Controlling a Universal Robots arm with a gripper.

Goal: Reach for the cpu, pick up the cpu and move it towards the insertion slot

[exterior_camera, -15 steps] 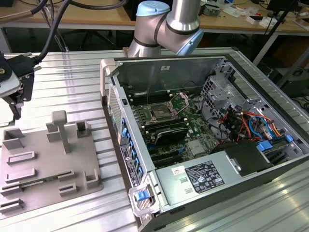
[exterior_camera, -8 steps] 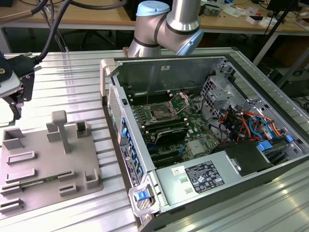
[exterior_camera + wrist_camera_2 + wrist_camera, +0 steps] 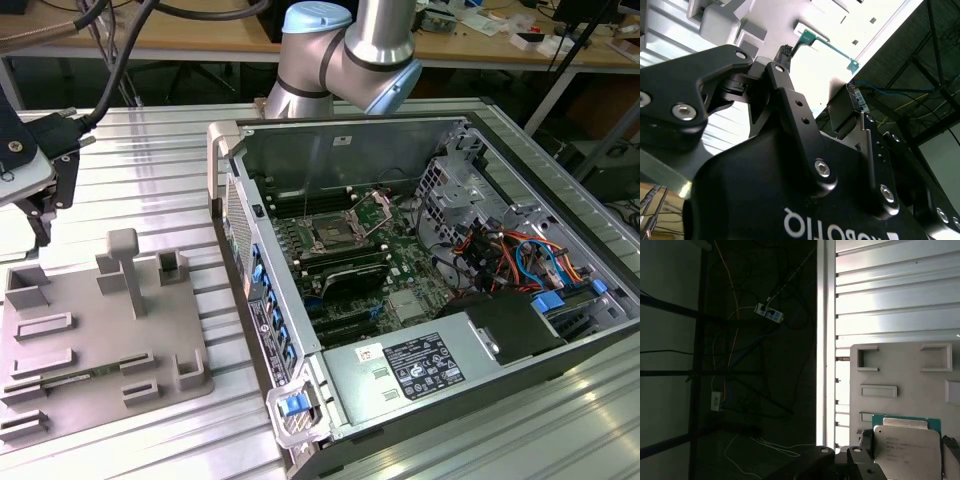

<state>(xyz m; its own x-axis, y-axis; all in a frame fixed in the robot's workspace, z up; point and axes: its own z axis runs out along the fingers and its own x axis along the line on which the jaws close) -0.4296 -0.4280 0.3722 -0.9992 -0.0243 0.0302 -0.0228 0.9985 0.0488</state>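
Over the grey tray [image 3: 110, 345] at the exterior view's left hangs the pincer [image 3: 42, 212], and the first wrist view shows the cpu [image 3: 907, 447] close up against it, above the tray. The pincer is clamped on the chip. The insertion slot [image 3: 333, 236] sits well apart inside the open computer case [image 3: 440, 150]. By my judgement the reach is done, while the carry to the slot is not.
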